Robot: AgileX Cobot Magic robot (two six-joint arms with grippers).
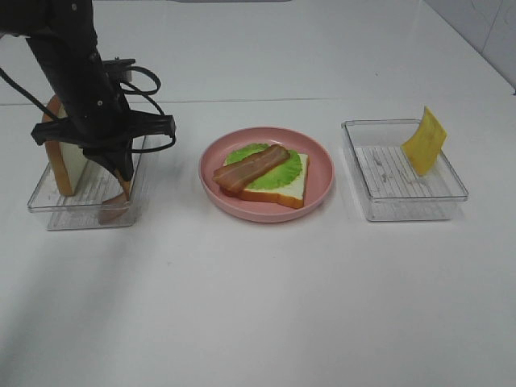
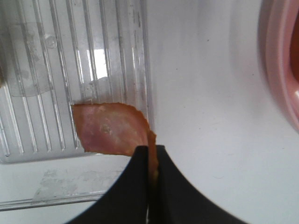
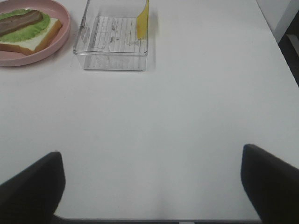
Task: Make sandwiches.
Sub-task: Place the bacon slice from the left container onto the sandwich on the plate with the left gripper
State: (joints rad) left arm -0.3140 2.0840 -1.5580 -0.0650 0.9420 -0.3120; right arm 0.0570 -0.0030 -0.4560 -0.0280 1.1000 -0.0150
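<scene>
The half-built sandwich lies on a round pink plate at the middle of the white worktop. It is a white toy bread slice with orange-brown crust, a green lettuce leaf on it, and a reddish-brown bacon strip across the top. Over the clear plastic tray on the left, the left tool is pinched tight on the edge of a second bacon strip. An upright bread slice stands in the same tray. A yellow cheese square leans against the wall of the right clear tray. The right tool hovers over the worktop, its jaws spread wide with nothing between them. The worktop is plain and matt, and a pale tiled wall borders its far right corner.
</scene>
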